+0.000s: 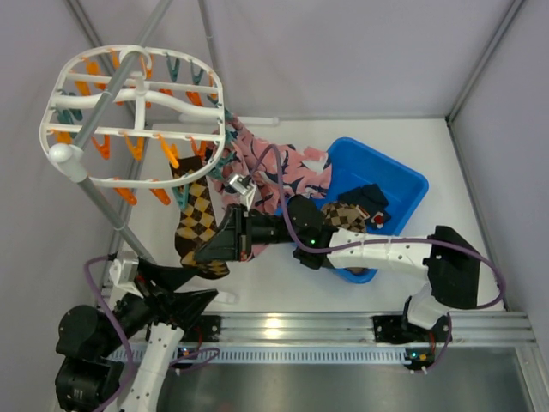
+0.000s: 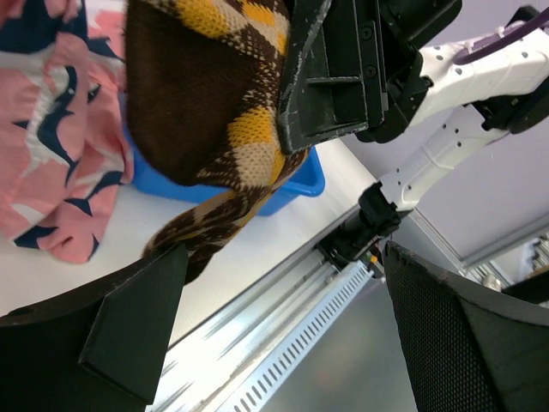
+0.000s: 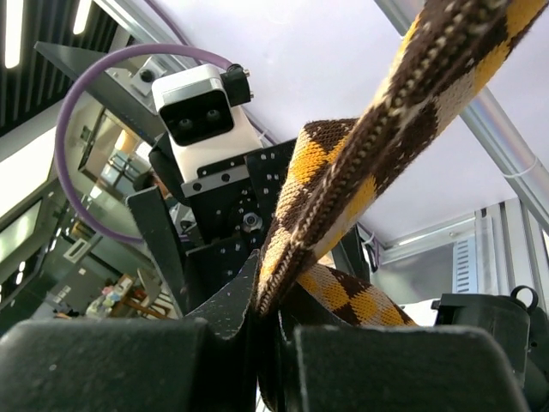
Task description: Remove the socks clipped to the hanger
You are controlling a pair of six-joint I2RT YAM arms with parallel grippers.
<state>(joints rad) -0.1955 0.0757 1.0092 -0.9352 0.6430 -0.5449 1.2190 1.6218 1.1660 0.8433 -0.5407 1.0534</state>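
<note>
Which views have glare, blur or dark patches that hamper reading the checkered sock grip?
Top view: evenly lit, glare only on the metal rail. Left wrist view: the open left hand looks dark and soft, the pink cloth blurred. Right wrist view: backlit, the right hand is nearly black, yet the checkered sock it pinches is sharp.

White table (image 1: 283, 283), matte surface. Pale grey panel walls (image 1: 343, 51) enclose its far and side edges, joined by grey metal posts (image 1: 485, 60). An aluminium rail (image 1: 292, 326) and a slotted strip (image 1: 300, 354) run along the near edge. Ceiling strip lights (image 3: 13, 30) are lit, seen in the right wrist view.
</note>
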